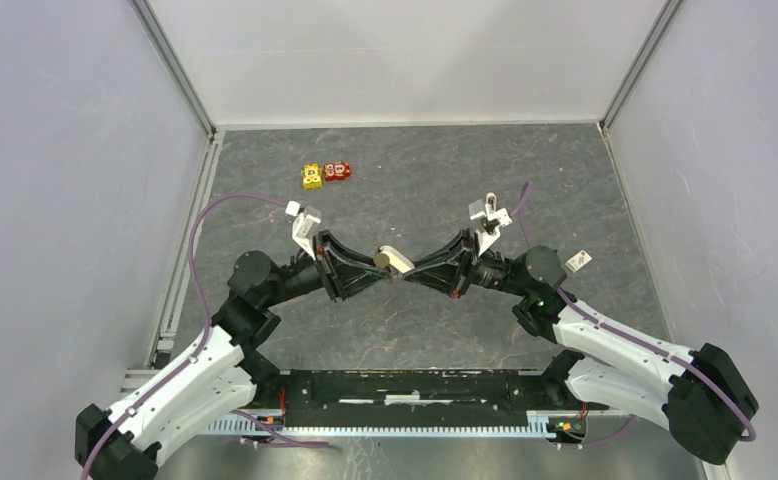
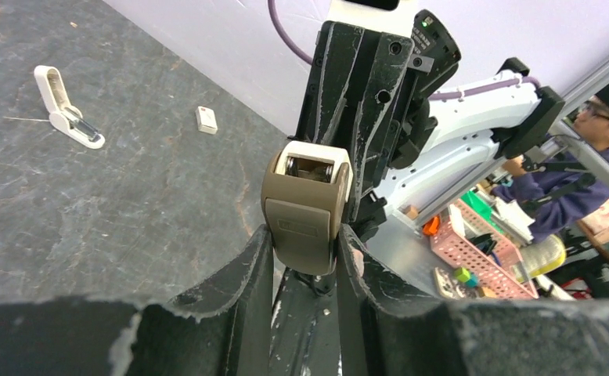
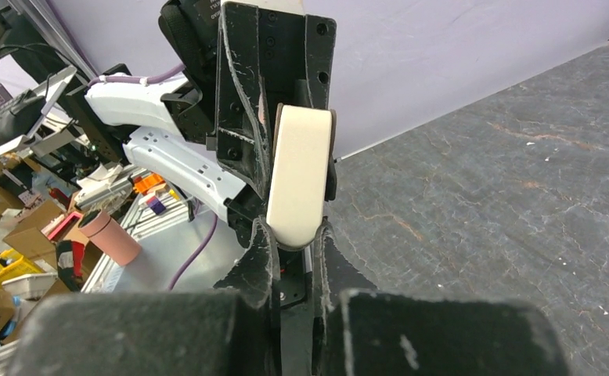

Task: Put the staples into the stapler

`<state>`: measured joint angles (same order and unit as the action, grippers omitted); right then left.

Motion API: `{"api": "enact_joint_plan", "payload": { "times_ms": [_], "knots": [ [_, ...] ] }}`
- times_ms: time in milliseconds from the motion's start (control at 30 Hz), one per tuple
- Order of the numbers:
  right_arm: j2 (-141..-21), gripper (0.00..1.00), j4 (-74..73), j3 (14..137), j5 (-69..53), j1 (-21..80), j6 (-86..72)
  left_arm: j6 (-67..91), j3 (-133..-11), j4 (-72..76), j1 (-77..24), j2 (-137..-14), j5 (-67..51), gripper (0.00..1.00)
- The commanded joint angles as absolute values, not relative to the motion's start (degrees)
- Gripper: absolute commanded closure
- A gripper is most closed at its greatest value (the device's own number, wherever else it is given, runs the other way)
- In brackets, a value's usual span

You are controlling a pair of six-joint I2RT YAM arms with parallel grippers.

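Note:
The stapler (image 1: 393,259), small and cream-white, hangs above the middle of the table between my two grippers. My left gripper (image 1: 373,264) is shut on one end and my right gripper (image 1: 411,268) on the other. In the left wrist view the stapler (image 2: 305,207) shows its tan underside and an open end with grey metal inside, and the left gripper (image 2: 301,241) clamps its lower end. In the right wrist view the right gripper (image 3: 293,229) clamps the rounded end of the stapler's cream shell (image 3: 297,172). I cannot make out any loose staples.
A small white box (image 1: 578,260) lies near the right wall and also shows in the left wrist view (image 2: 206,119). A white hinged piece with a grey metal part (image 2: 66,117) lies on the table. Yellow (image 1: 312,177) and red (image 1: 337,171) toy blocks sit at the back left.

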<state>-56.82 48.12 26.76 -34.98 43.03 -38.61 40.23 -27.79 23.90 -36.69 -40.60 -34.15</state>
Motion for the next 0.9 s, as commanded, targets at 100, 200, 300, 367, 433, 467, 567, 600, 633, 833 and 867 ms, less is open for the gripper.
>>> {"api": "enact_joint_plan", "payload": {
  "times_ms": [100, 200, 300, 367, 433, 467, 567, 600, 633, 833, 867],
  "knots": [
    [-53.9, 1.0, 46.8, 28.1, -34.5, 41.6, -35.7, 28.5, -30.6, 11.0, -36.8, -36.9, -33.0, 0.98],
    [-54.2, 1.0, 46.7, 28.7, -34.9, 41.5, -35.6, 27.9, -31.2, 10.0, -36.8, -37.8, -35.3, 0.98],
    [-54.4, 0.98, 44.5, 30.1, -35.9, 41.2, -34.7, 25.6, -32.5, 6.6, -36.7, -38.8, -36.9, 0.98],
    [-53.8, 0.97, 41.5, 31.2, -36.0, 40.8, -32.9, 22.7, -34.0, 2.8, -36.7, -39.1, -37.3, 0.98],
    [-53.1, 0.97, 37.7, 32.7, -36.0, 40.3, -30.6, 19.6, -35.5, -1.0, -36.8, -39.3, -37.4, 0.98],
    [-52.8, 0.97, 36.1, 33.5, -35.9, 40.0, -29.4, 18.1, -36.1, -2.8, -36.7, -39.3, -37.5, 0.98],
    [-52.2, 0.97, 32.1, 35.3, -36.1, 39.3, -26.8, 14.5, -37.7, -6.0, -36.7, -39.5, -37.4, 0.98],
    [-52.1, 0.97, 31.2, 35.8, -36.1, 39.1, -26.3, 13.4, -38.0, -6.7, -36.7, -39.8, -37.5, 0.98],
    [-52.1, 0.97, 30.6, 36.2, -36.2, 38.9, -25.9, 12.5, -38.4, -7.6, -36.7, -40.0, -37.5, 0.98],
    [-53.2, 0.96, 26.2, 40.3, -39.0, 37.8, -24.0, 8.7, -39.2, -10.2, -36.8, -42.0, -40.4, 0.98],
    [-53.1, 0.96, 24.4, 41.0, -39.3, 37.6, -22.7, 8.0, -39.4, -10.5, -36.7, -42.5, -41.1, 0.98]
  ]
}}
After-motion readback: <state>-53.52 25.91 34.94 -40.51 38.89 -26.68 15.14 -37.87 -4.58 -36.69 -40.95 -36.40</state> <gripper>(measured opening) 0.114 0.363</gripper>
